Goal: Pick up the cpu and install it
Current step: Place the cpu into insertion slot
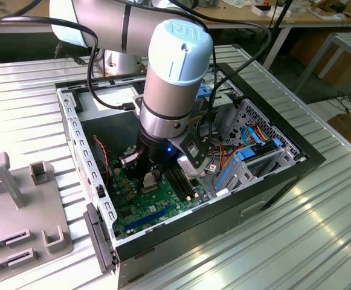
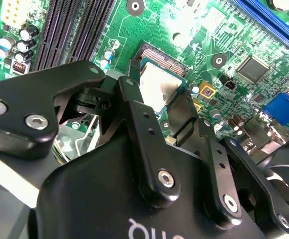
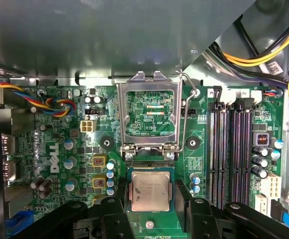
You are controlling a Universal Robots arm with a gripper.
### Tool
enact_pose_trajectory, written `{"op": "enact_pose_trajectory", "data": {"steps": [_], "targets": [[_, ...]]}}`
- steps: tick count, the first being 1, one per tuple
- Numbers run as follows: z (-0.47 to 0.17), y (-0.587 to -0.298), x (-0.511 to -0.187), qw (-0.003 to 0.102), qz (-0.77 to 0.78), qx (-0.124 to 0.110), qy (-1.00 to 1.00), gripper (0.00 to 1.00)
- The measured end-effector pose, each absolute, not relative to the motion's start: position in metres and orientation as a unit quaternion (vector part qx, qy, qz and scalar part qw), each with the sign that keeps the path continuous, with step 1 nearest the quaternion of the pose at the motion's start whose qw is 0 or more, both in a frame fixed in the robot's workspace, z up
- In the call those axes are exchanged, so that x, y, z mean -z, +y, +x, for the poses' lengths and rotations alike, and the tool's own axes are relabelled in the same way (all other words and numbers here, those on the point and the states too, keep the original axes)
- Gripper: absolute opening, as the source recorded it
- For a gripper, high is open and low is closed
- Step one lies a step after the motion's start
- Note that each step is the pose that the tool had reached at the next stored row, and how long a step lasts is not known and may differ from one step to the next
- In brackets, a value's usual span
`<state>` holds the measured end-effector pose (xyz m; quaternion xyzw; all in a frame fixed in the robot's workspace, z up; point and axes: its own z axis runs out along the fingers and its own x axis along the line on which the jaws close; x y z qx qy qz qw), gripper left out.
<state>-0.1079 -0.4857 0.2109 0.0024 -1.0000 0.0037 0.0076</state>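
In both wrist views the cpu (image 3: pixel 150 190) (image 2: pixel 155 85), a small square chip with a dull grey metal top and a green rim, lies level over the socket on the green motherboard (image 3: pixel 79 149). My gripper (image 3: pixel 151 201) (image 2: pixel 159 102) is opening around it, one black finger against each of two opposite edges. A dark strip of socket contacts (image 3: pixel 149 165) shows just past the chip's edge. The silver socket frame (image 3: pixel 150 112) is hinged open beyond it. In the exterior view the gripper (image 1: pixel 151 179) reaches down inside the open computer case (image 1: pixel 284 175).
Long black memory slots (image 3: pixel 229 149) run beside the socket. The frame's wire lever (image 3: pixel 186 112) stands up next to the frame. Coloured cable bundles (image 3: pixel 54 102) (image 3: pixel 273 55) hang near the board's edges. A grey fixture block (image 1: pixel 18 211) sits on the table at the exterior view's left.
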Motion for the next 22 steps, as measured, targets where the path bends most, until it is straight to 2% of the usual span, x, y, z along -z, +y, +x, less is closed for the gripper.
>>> {"op": "enact_pose_trajectory", "data": {"steps": [22], "targets": [[-0.1079, -0.4886, -0.2064, 0.007, 0.004, -0.002, -1.0, 0.47]]}}
